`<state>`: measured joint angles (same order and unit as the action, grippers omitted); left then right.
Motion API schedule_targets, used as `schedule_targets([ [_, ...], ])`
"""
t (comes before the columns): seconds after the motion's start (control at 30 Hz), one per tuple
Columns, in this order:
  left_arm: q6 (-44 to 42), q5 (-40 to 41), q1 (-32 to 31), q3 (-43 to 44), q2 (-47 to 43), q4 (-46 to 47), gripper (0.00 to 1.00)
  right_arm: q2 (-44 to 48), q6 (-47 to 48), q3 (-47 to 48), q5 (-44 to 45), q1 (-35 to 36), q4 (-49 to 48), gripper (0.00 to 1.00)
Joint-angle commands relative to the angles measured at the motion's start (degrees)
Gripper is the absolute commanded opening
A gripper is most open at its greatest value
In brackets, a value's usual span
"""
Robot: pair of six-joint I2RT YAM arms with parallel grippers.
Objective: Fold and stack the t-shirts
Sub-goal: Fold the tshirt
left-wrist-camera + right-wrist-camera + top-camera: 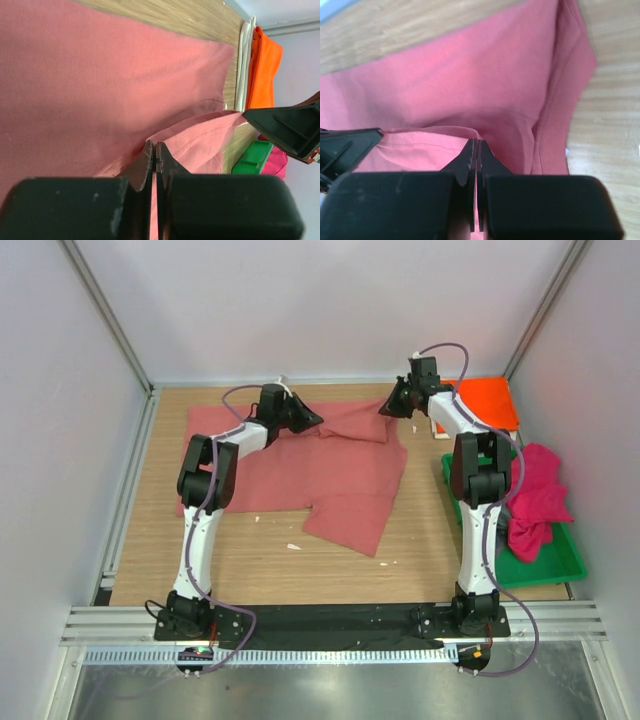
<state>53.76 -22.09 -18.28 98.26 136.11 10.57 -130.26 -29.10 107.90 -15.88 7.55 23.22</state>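
Note:
The salmon-red t-shirt lies spread on the wooden table, its far edge lifted between the two grippers. My left gripper is shut on that edge; in the left wrist view cloth sits between the jaws. My right gripper is shut on the same edge further right, also seen in the right wrist view. An orange t-shirt lies folded at the far right, on a white one. A magenta t-shirt is heaped in the tray. A bit of a dark grey shirt shows there too.
A green plastic tray stands at the right edge of the table. White walls enclose the back and both sides. Bare wood lies in front of the salmon shirt.

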Motion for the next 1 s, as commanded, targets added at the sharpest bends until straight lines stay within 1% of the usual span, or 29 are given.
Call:
schedule_targets([
  [0.0, 0.56, -0.59, 0.44, 2.99, -0.50, 3.06, 0.00, -1.57, 0.80, 4.86, -1.00, 0.36, -3.18, 0.01],
  [0.37, 0.91, -2.17, 0.62, 5.45, 2.93, 1.91, 0.00, -7.90, 1.77, 14.18, -2.05, -0.08, -1.69, 0.01],
  [0.77, 0.30, -1.56, 0.88, 9.67, 6.09, 0.51, 0.01, -8.96, 1.24, 15.06, -1.17, -1.49, -3.27, 0.01],
  [0.97, 1.87, -1.73, 1.76, 14.50, 9.08, 0.24, 0.01, -10.81, -0.25, 16.47, -1.79, -1.57, -4.32, 0.01],
])
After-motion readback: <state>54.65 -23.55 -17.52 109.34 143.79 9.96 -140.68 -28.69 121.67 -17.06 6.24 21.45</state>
